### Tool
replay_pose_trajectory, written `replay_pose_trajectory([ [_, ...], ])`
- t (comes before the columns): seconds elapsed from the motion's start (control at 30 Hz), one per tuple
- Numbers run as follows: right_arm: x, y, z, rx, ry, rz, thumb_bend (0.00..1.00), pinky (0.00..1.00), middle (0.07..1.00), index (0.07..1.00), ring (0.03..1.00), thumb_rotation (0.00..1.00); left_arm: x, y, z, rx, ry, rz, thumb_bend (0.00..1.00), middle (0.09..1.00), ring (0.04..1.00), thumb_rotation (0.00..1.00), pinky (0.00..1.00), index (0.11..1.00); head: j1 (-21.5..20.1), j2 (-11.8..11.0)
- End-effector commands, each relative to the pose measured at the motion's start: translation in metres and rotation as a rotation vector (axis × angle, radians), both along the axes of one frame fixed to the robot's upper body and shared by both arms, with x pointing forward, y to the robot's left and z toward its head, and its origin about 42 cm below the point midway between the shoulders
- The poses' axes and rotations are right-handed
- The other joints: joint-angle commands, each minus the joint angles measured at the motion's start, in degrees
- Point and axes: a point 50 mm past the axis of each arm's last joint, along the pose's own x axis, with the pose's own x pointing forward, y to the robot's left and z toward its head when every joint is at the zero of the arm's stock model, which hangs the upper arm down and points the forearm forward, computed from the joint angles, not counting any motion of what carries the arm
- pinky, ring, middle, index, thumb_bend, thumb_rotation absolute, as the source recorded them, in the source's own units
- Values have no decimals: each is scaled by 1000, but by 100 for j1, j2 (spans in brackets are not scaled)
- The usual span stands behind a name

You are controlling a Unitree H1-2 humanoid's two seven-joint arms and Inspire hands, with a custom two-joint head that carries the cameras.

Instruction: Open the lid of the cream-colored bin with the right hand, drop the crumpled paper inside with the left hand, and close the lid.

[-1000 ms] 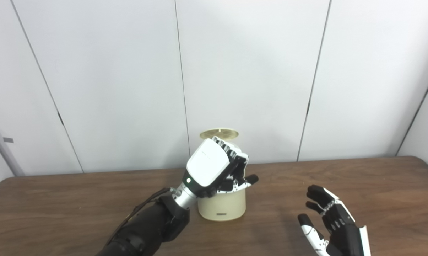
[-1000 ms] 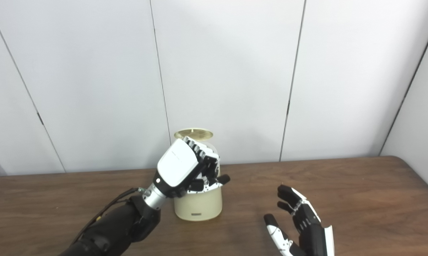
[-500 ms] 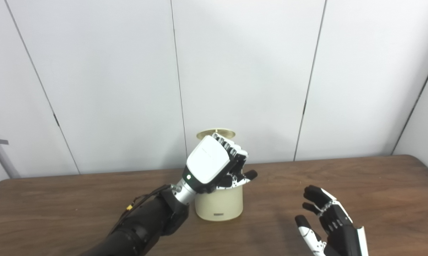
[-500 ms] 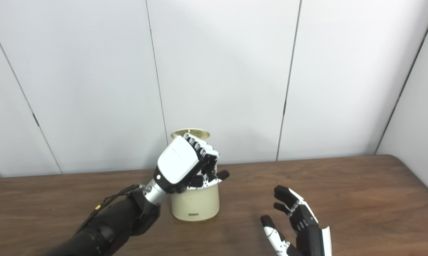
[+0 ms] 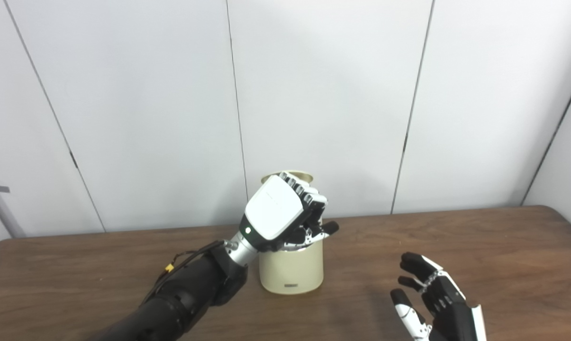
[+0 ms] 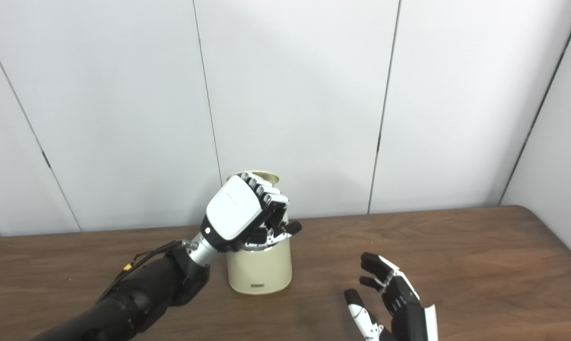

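Observation:
The cream-colored bin stands upright on the table's middle. Its round lid is raised behind it, mostly hidden by my left hand. That hand hangs right over the bin's mouth with its fingers curled shut and pointing down, thumb sticking out to the right. The crumpled paper is not visible anywhere; the curled fingers hide the hand's inside. My right hand rests low at the front right, palm turned left, fingers spread and holding nothing, well apart from the bin.
The brown wooden table runs wall to wall, with its right edge in view. White wall panels stand close behind the bin.
The camera has shifted a little. My left hand has risen slightly from the bin's mouth and covers more of the lid. The right hand has stayed put, still open.

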Motion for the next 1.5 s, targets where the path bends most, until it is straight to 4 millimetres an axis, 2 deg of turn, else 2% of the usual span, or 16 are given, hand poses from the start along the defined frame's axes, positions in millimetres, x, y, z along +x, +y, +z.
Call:
replay_pose_trajectory([
  [0.0, -1, 5, 16, 1, -74, 6, 278, 680, 760, 713, 767, 286, 10, -5, 33, -24, -87, -12, 581, 181, 109, 417, 67, 208, -1, -4],
  [0.17, -2, 5, 17, -2, -74, 8, 260, 681, 759, 712, 765, 267, 10, -3, 34, -13, -90, -17, 669, 262, 181, 470, 135, 274, 17, 16],
  [0.37, -2, 5, 18, -1, -74, 9, 248, 688, 767, 720, 772, 224, 10, 0, 33, -12, -96, -23, 700, 283, 197, 492, 157, 297, -6, 21],
  [0.6, -4, 7, 21, 0, -75, 11, 254, 689, 764, 715, 770, 256, 8, 1, 27, -12, -51, -29, 725, 299, 224, 496, 192, 316, -34, 33],
  [0.7, -6, 8, 22, 4, -75, 11, 247, 688, 764, 718, 771, 245, 7, 2, 25, -11, -27, -32, 766, 335, 281, 503, 262, 370, -36, 44],
  [0.77, -6, 8, 22, 5, -76, 10, 244, 692, 762, 721, 772, 229, 7, 2, 24, -7, -17, -34, 790, 361, 316, 500, 298, 390, -33, 46],
  [0.93, -6, 6, 21, 0, -78, 7, 236, 699, 761, 721, 773, 181, 7, 2, 24, -7, -13, -36, 801, 374, 335, 494, 319, 395, -21, 45],
  [1.2, -4, 6, 20, 2, -73, 11, 240, 692, 760, 715, 769, 219, 8, 4, 25, -12, -4, -40, 798, 370, 321, 442, 299, 392, -13, 11],
  [1.37, -4, 6, 19, -1, -70, 8, 254, 687, 758, 717, 766, 241, 8, 5, 26, -16, -1, -41, 810, 457, 435, 413, 382, 457, -1, 5],
  [1.47, -3, 7, 19, 10, -71, 12, 258, 683, 756, 721, 762, 224, 7, 5, 27, -27, -8, -48, 823, 490, 469, 384, 410, 481, 48, 2],
])
